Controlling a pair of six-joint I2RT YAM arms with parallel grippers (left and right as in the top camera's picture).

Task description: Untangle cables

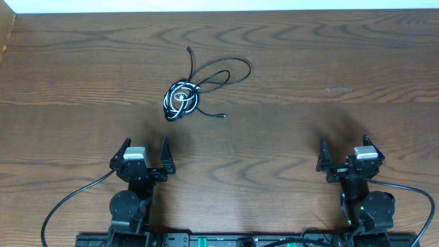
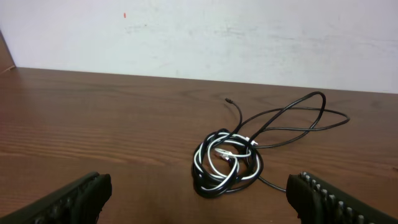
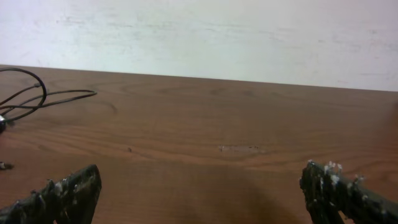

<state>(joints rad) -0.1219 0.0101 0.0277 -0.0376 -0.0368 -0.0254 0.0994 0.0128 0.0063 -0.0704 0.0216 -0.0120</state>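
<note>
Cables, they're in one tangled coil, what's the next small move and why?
Probably reach the left gripper forward to the cables: the coil lies just ahead of it, slightly to its right, its fingers are open and empty, and the right gripper sits much farther off.

Wooden table (image 1: 309,82), seemingly whitish wall (image 2: 249,37)

My left arm (image 1: 130,202) and right arm (image 1: 376,206) look folded back low, though the bases are partly cropped. Wrists point forward. Left gripper (image 1: 145,144) is spread wide and empty. Right gripper (image 1: 344,143) matches it.
</note>
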